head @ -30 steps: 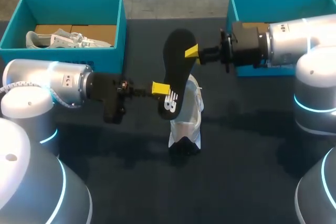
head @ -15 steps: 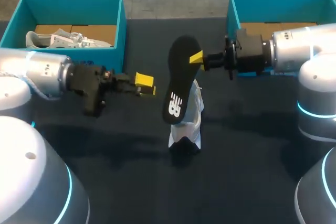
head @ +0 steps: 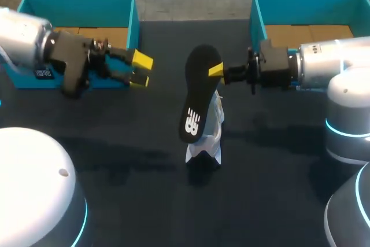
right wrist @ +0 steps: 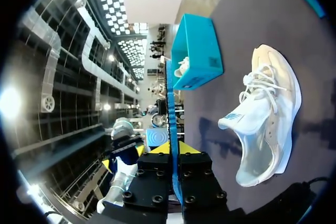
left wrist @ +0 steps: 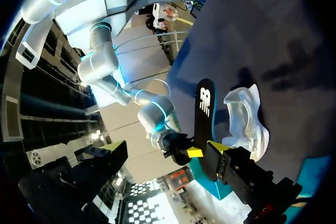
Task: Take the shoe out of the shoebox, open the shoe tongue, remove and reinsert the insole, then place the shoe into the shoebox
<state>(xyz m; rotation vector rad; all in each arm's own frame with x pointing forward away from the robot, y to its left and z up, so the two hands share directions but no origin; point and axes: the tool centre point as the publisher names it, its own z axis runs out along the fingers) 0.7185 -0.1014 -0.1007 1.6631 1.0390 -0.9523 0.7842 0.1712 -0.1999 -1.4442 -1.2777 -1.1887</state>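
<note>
A black insole (head: 196, 93) hangs upright over the white shoe (head: 207, 134), which lies on the dark table. My right gripper (head: 215, 72) is shut on the insole's upper edge; from the right wrist the insole (right wrist: 169, 114) shows edge-on as a thin blue strip between the fingers, with the shoe (right wrist: 265, 114) upright on its sole to the right. My left gripper (head: 140, 69) is open and holds nothing, hanging in front of the left teal shoebox (head: 78, 7), well apart from the insole. From the left wrist, the left gripper (left wrist: 165, 148) faces the insole (left wrist: 203, 124) and shoe (left wrist: 247, 119).
A second teal shoebox (head: 312, 1) with a cardboard floor stands at the back right, behind my right arm. The left box (right wrist: 198, 51) holds another white shoe (right wrist: 182, 66). Bare dark table lies in front of the shoe.
My left gripper let go of the insole's lower part and drew back leftward to the left box. The right gripper kept the insole, which now hangs a little lower.
</note>
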